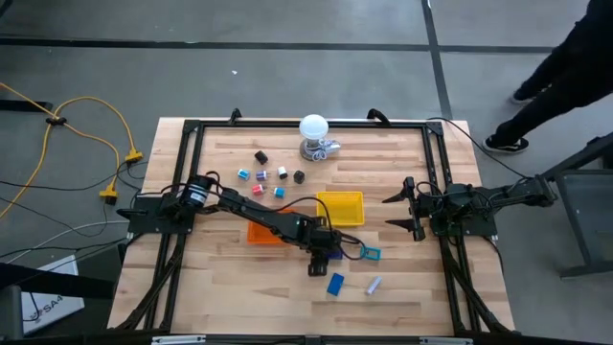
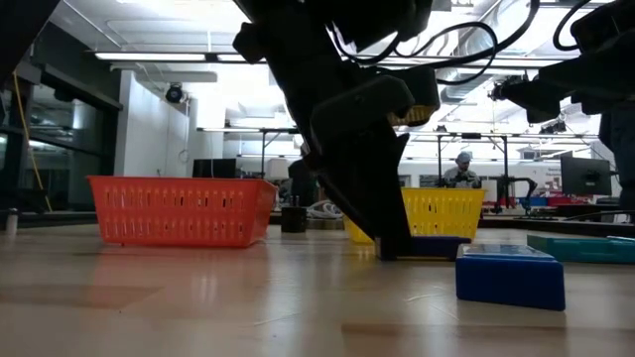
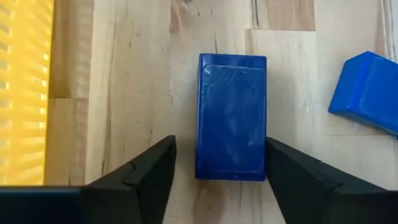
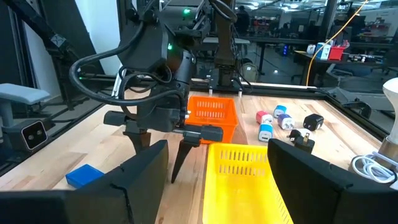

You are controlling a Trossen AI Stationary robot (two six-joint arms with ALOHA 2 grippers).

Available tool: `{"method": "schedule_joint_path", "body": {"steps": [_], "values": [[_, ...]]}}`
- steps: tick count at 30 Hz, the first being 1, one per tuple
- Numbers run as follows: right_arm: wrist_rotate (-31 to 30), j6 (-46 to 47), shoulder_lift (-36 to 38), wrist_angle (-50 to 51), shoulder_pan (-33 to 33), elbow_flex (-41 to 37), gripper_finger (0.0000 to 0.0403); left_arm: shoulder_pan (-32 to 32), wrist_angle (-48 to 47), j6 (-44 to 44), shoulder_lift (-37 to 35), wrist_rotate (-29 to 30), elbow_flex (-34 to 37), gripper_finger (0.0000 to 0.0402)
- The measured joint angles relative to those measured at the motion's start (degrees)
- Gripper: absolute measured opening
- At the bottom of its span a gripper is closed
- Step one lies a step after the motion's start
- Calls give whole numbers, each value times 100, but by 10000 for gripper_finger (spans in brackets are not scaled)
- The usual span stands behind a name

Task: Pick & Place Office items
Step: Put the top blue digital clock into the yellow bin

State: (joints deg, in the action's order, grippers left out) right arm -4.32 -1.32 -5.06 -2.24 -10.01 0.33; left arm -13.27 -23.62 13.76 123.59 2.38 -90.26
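Scuffed glossy plastic blue block [image 3: 231, 117] on pale wood table [image 3: 130, 93].

Blue block [image 3: 231, 117], yellow tray [image 1: 340, 207]

Overhead, table-level, two wrist views

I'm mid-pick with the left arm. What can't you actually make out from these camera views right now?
- High view: the left gripper covers the blue block; contact unseen.
- Left wrist view: fingers flank the block with narrow gaps showing; grip unconfirmed.
- High view: the small pieces are too tiny to identify.
- Low view: the arm blocks the yellow tray.
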Motion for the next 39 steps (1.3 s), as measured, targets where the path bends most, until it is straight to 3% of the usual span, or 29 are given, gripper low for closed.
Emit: {"method": "schedule_joint_path", "body": {"steps": [9, 28, 39], "values": [[2, 2, 1, -2, -1, -1, 263, 12, 7, 0, 2, -6, 0, 153], [0, 2, 0, -7, 0, 1, 263, 13, -7, -32, -35, -99, 3, 155], [0, 2, 0, -7, -1, 1, 263, 33, -244, -465, -524, -180, 9, 155]]}}
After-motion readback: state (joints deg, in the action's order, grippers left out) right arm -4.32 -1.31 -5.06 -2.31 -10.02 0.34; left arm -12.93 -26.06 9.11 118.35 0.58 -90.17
